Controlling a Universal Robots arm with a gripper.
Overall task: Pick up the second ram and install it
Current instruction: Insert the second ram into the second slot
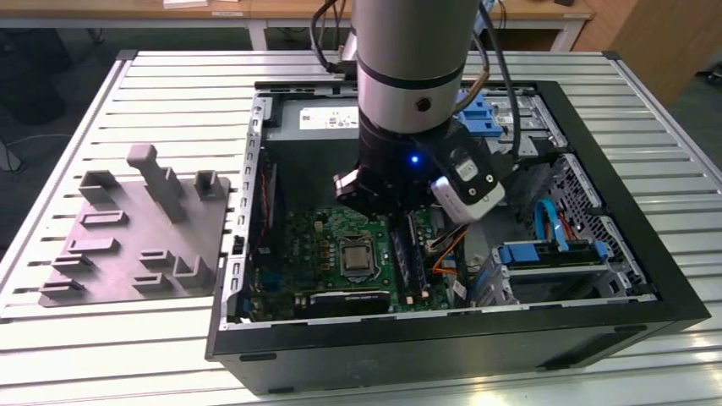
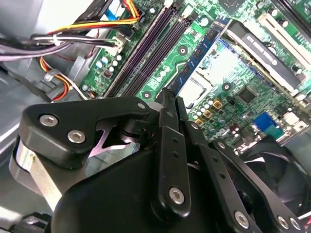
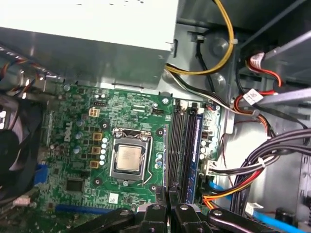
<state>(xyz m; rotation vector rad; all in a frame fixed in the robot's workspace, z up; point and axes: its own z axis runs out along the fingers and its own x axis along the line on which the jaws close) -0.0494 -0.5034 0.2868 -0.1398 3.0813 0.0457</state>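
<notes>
Inside the open black computer case on the slatted white metal desk, your gripper hangs low over the green motherboard. Keep the stick square to the long dark memory slots and clear of the blue-edged memory stick already seated beside them; press evenly at both ends. The black fingers stand almost together, seemingly clenched on the thin, flat, blue second ram, seen edge-on between their tips just above the slots.
</notes>
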